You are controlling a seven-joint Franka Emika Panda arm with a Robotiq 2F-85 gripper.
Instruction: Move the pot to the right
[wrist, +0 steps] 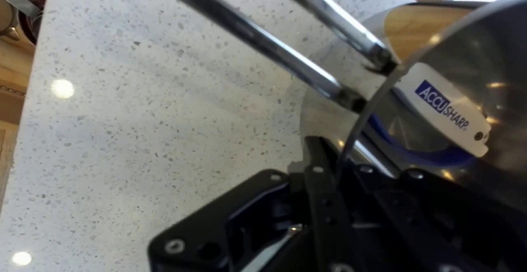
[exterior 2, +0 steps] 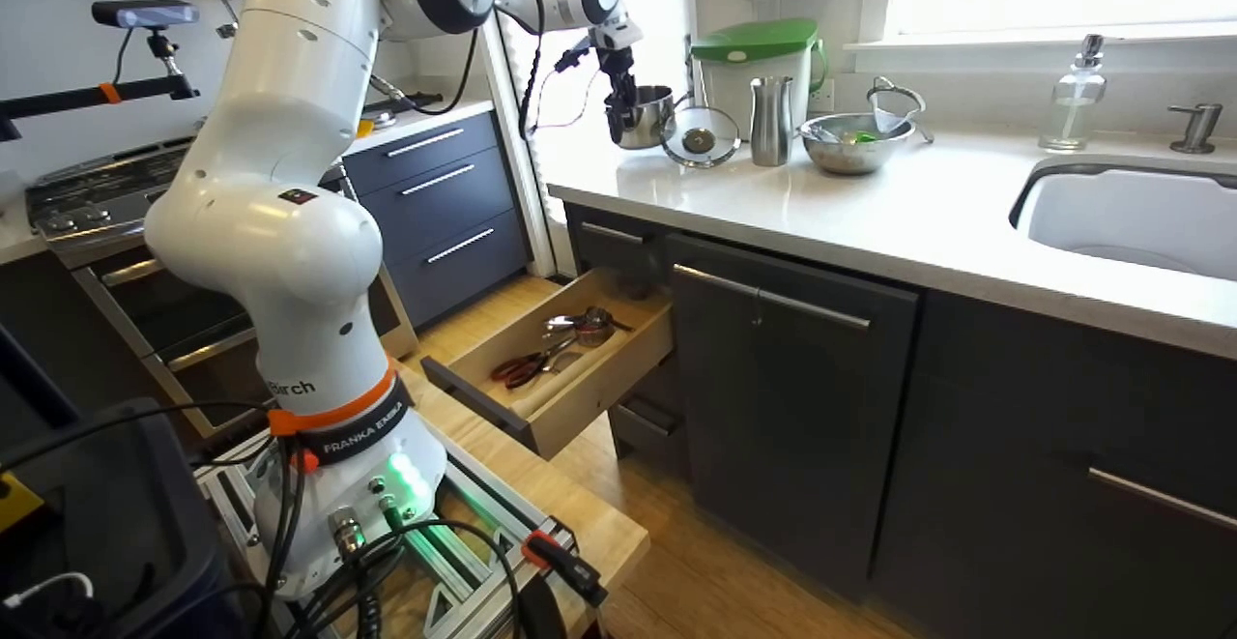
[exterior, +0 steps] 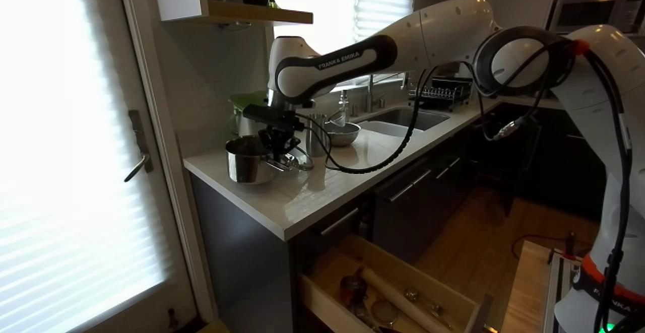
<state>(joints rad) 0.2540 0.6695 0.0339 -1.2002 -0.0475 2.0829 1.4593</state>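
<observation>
The pot, a shiny steel cylinder, stands at the counter's end in both exterior views (exterior: 244, 168) (exterior 2: 649, 127). In the wrist view its round rim and inside wall (wrist: 494, 37) fill the right side. A white and blue sharpener (wrist: 444, 107) lies inside it. Its handle of two metal bars (wrist: 263, 37) points up and left. My gripper (wrist: 341, 169) straddles the rim, one finger outside and one inside, and looks shut on the pot wall. The inner fingertip is partly hidden. It also shows at the pot's rim in both exterior views (exterior: 278, 154) (exterior 2: 620, 122).
A glass lid (exterior 2: 700, 136) leans close beside the pot. A tall steel cup (exterior 2: 771, 122), a metal bowl (exterior 2: 846, 158) and a green-lidded bin (exterior 2: 759, 59) stand along the counter. A drawer (exterior 2: 609, 383) hangs open below. A wall shelf (exterior: 257, 13) is above.
</observation>
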